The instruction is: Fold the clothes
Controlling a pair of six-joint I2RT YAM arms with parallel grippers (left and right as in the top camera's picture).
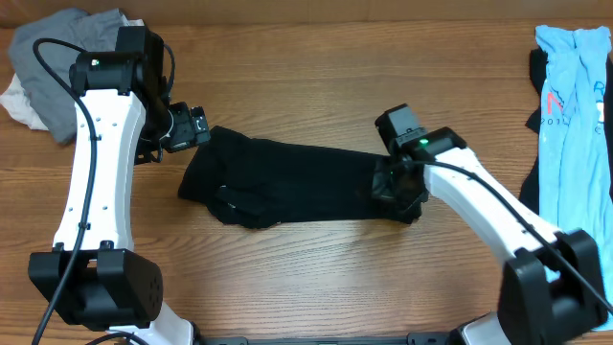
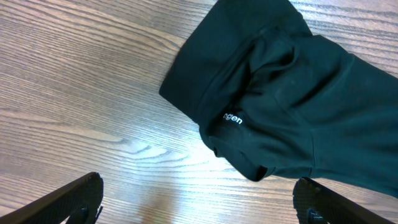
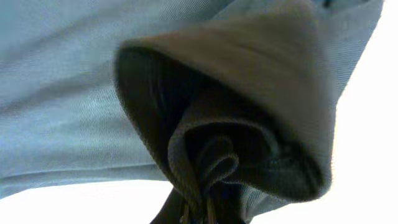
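Black T-shirt (image 1: 297,182), soft bunched folds

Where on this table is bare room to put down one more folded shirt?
Bare table lies beyond the black T-shirt, between the grey pile and the light-blue shirt; also in front of it, toward the near edge. Both far corners are crowded.

Wood-grain bench (image 1: 316,77), mid-brown, fills the view; grain runs left to right. Even light, pale sheen in left wrist view.
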